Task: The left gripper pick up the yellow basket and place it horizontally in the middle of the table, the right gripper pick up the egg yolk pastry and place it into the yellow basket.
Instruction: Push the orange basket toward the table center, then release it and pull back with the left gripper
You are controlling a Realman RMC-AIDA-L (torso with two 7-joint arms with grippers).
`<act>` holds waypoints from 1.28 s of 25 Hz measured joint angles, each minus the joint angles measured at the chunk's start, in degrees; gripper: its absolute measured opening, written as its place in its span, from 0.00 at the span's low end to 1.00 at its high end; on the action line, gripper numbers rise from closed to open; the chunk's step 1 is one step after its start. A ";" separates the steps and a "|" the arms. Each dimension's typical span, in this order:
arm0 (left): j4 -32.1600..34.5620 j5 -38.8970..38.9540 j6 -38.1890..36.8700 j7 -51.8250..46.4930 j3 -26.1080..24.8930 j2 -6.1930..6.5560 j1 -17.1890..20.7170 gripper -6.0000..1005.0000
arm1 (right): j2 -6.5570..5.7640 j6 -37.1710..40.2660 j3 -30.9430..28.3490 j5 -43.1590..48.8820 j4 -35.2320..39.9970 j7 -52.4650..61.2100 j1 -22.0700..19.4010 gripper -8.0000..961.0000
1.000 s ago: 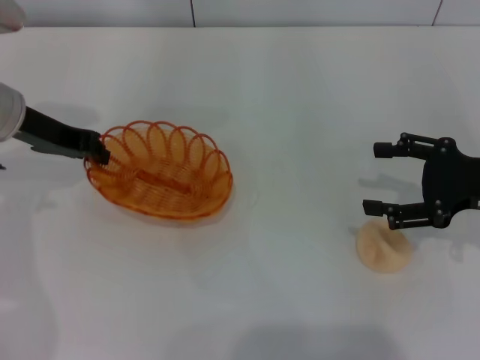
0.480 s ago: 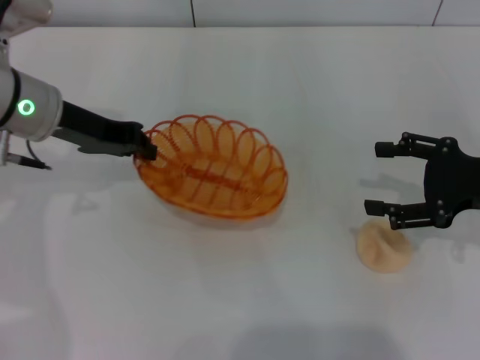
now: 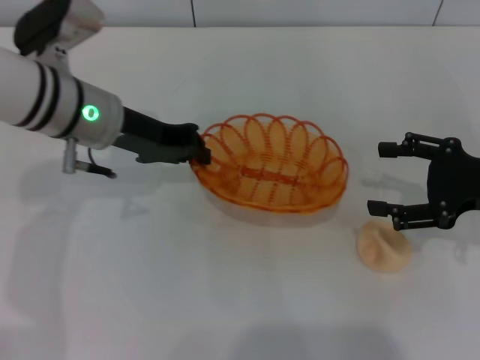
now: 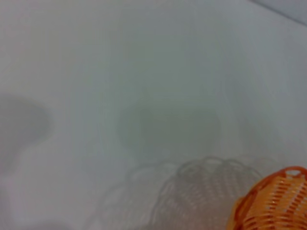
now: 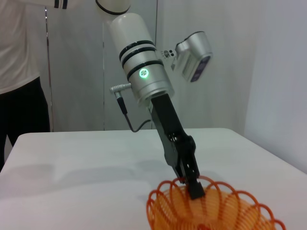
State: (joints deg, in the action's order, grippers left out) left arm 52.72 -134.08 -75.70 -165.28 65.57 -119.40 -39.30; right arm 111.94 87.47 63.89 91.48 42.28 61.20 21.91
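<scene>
Now the yellow basket (image 3: 271,172) hangs over the middle of the table (image 3: 247,300), carried well across from the left side where it was a second ago; its shadow on the white top below, seen from the left wrist, suggests it is lifted clear and not yet set down. The left gripper (image 3: 201,155) is clamped on the scalloped rim at the basket's left end, its black fingers (image 5: 194,187) pinching a wire loop, with the arm stretched out behind it. The basket's long axis already runs roughly side to side, so lowering and releasing looks like the remaining part of this step. To the right, the egg yolk pastry (image 3: 383,247) lies on the table, near the basket but apart from it and unmoved. The right gripper (image 3: 390,178) hovers just behind the pastry with its fingers spread wide, holding nothing, seemingly waiting for the basket to land.
</scene>
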 joint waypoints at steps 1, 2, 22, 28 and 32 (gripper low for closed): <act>0.44 0.54 0.70 -1.20 1.73 -0.02 0.17 0.08 | -0.02 0.02 0.00 0.00 0.00 -0.01 0.01 0.91; 1.32 1.40 1.42 -2.52 3.82 -0.08 0.54 0.08 | -0.05 0.04 0.00 0.00 0.00 -0.01 0.03 0.91; 4.79 5.71 5.13 -6.56 10.16 0.17 4.57 0.09 | -0.01 0.57 -1.37 0.26 0.70 -0.65 -0.99 0.91; 4.41 5.22 5.71 -6.59 10.16 0.09 5.61 0.10 | 0.19 0.71 -1.40 0.32 0.83 -0.71 -1.00 0.91; 4.36 5.50 6.02 -5.91 10.20 0.19 6.06 0.15 | 0.24 0.78 -1.41 0.35 0.88 -0.72 -0.99 0.91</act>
State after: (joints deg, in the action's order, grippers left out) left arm 57.07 -128.58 -69.68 -171.19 75.76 -119.20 -33.24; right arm 112.18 88.25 62.49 91.84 43.15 60.47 20.92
